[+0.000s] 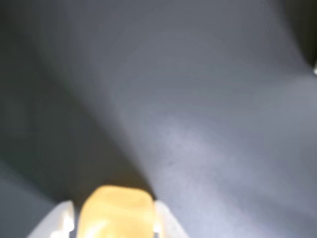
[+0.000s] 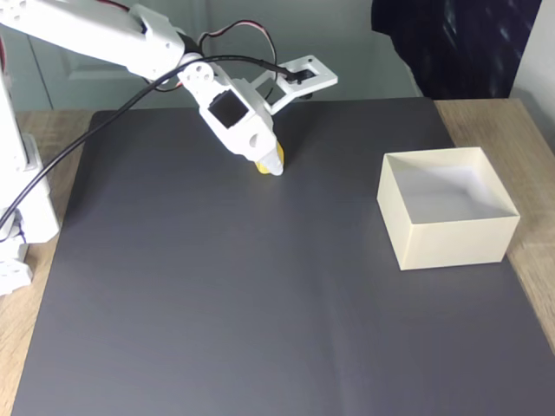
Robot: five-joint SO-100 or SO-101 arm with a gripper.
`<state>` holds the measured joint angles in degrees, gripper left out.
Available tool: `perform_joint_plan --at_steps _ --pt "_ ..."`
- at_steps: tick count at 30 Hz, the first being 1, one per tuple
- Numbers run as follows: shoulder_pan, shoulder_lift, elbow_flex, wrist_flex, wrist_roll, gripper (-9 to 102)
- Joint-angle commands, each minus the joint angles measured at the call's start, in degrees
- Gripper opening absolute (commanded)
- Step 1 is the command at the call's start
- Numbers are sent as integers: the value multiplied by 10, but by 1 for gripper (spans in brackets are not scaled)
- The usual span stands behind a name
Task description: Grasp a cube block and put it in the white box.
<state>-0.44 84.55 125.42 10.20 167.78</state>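
Wrist view: white fingers (image 1: 64,220) clamped on both sides of cube block (image 1: 116,210); fixed view adds gripper (image 2: 269,165) over grey mat (image 2: 217,286), white box (image 2: 451,238) well right.

My wrist view is very blurry and dim. The yellow block (image 1: 116,213) glows bright and fuzzy at the bottom edge. A pale streak of light crosses the gray mat (image 1: 208,129). My fixed view is sharp, evenly lit, with soft shadows.
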Motion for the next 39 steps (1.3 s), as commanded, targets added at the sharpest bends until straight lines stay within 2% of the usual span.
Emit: perform_joint_plan --at_steps 1,6,10,30,39 --pt "4 -2 -22 -10 2 20" --pt "4 -5 -22 -9 5 16" --pt "1 2 -22 3 4 0" --pt "0 126 -33 23 25 0" --pt "25 178 -102 -11 57 0"
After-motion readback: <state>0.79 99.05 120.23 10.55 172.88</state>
